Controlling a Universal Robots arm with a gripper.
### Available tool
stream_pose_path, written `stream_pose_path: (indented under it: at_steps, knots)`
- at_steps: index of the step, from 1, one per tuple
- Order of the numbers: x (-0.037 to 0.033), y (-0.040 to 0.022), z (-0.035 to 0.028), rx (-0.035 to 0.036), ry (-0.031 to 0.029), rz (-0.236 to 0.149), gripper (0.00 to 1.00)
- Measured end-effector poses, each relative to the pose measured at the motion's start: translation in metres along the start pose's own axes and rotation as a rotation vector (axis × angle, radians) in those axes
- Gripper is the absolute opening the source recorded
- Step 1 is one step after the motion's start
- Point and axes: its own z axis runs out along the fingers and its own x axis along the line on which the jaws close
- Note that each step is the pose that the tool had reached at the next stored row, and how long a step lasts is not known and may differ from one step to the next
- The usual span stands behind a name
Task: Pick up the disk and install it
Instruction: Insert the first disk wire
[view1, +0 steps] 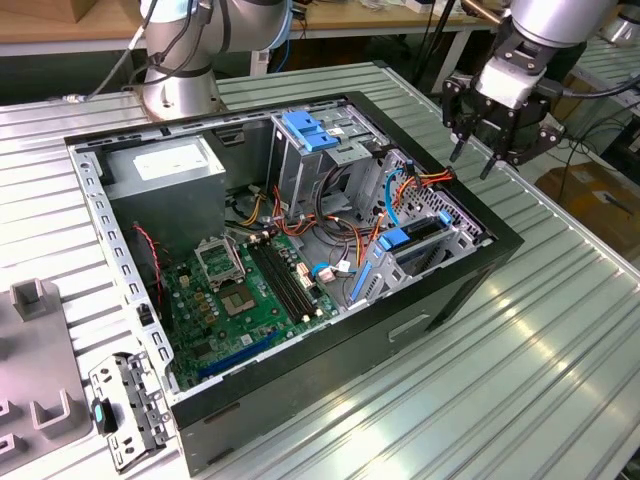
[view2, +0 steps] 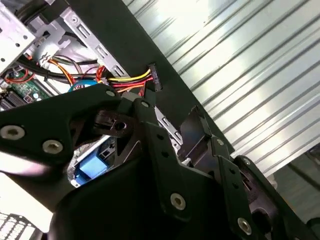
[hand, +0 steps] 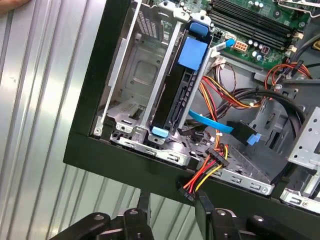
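hovering my gripper (view1: 472, 160) over the case rim (view1: 505, 238), i am holding it spread and empty; the disk (hand: 177, 92) is sitting edgewise in the drive bay (hand: 135, 75), so steering clear of the cables (hand: 210, 165) seems wise.

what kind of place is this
Probably a robotics lab or workshop: an opened computer case on a ribbed metal table, a robot arm beside it, workbenches behind.

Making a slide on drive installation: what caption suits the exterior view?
Empty, open gripper hovers over the edge of the open computer case, the blue-framed disk sitting in its drive bay.
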Motion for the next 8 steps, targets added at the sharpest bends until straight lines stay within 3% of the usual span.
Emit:
stream_pose_path:
  at_steps: [5, 8]
  knots:
    - [0.0, 0.0003, 0.0027, 0.0039, -0.0386, -0.186, 0.48]
    - [-0.0004, -0.0003, 0.0041, 0.0046, -0.0454, -0.22, 0.48]
